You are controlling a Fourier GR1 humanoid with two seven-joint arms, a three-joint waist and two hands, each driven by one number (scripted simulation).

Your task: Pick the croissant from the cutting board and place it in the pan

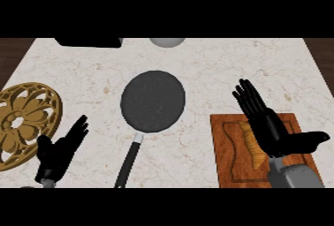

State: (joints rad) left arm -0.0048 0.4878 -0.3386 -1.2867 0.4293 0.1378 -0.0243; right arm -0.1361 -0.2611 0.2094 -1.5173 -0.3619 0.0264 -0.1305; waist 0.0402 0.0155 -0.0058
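Under the right robot hand (266,126), the croissant (252,145) lies on the board (228,154), partly hidden by straight, spread fingers holding nothing. Risk: closing from here may catch only one end, tipping the croissant or skidding it along the board. The pan (153,101) sits well left. The left robot hand (60,148) rests open beside the trivet (23,123).

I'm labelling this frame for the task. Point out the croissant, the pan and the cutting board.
croissant (253,148): head view, its middle.
pan (153,101): head view, dark inside.
cutting board (228,170): head view, bare left side.
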